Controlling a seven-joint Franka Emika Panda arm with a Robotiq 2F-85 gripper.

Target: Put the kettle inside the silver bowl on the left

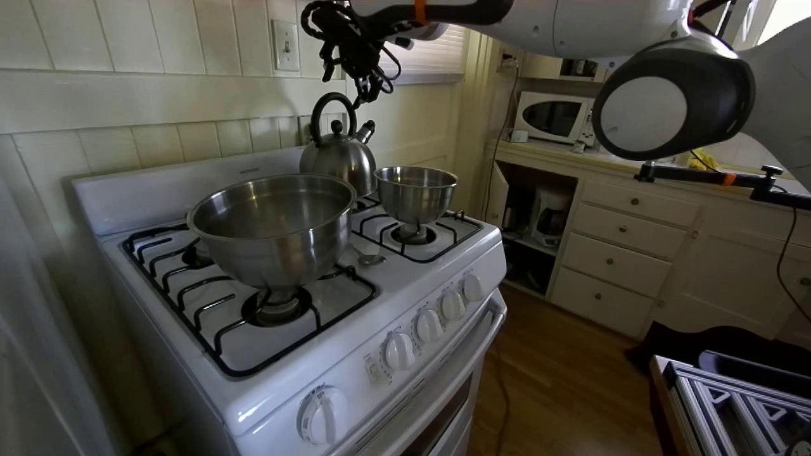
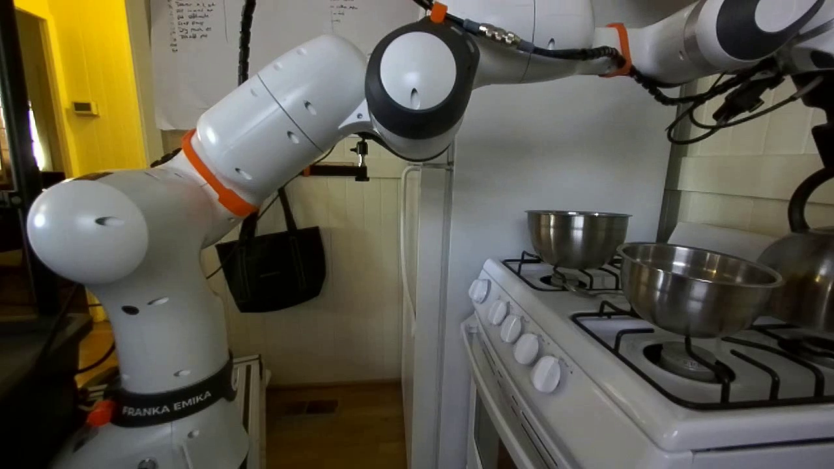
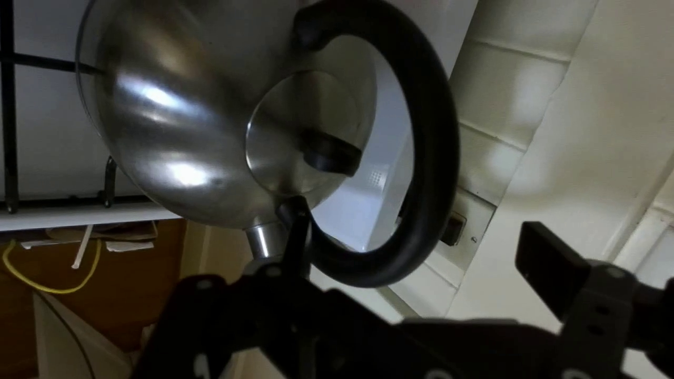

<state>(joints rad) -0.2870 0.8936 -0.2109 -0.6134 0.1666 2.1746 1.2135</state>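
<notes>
The steel kettle [image 1: 345, 163] with its dark arched handle stands upright on the back burner. It also shows, cut off, in an exterior view [image 2: 805, 277] and from above in the wrist view [image 3: 174, 121]. The large silver bowl [image 1: 272, 253] sits on the stove's other side, over a front burner; it also shows in an exterior view [image 2: 576, 241]. My gripper [image 1: 345, 85] is open and empty beside the top of the kettle's handle. In the wrist view the gripper [image 3: 421, 242] has one finger overlapping the handle's spout end; I cannot tell whether it touches. The other finger is well apart.
A smaller steel bowl [image 1: 417, 196] stands in front of the kettle; it also shows in an exterior view [image 2: 700, 293]. A spoon [image 1: 369, 258] lies between the burner grates. The panelled wall [image 1: 209, 95] rises close behind the stove. Knobs [image 1: 400, 351] line the stove's front.
</notes>
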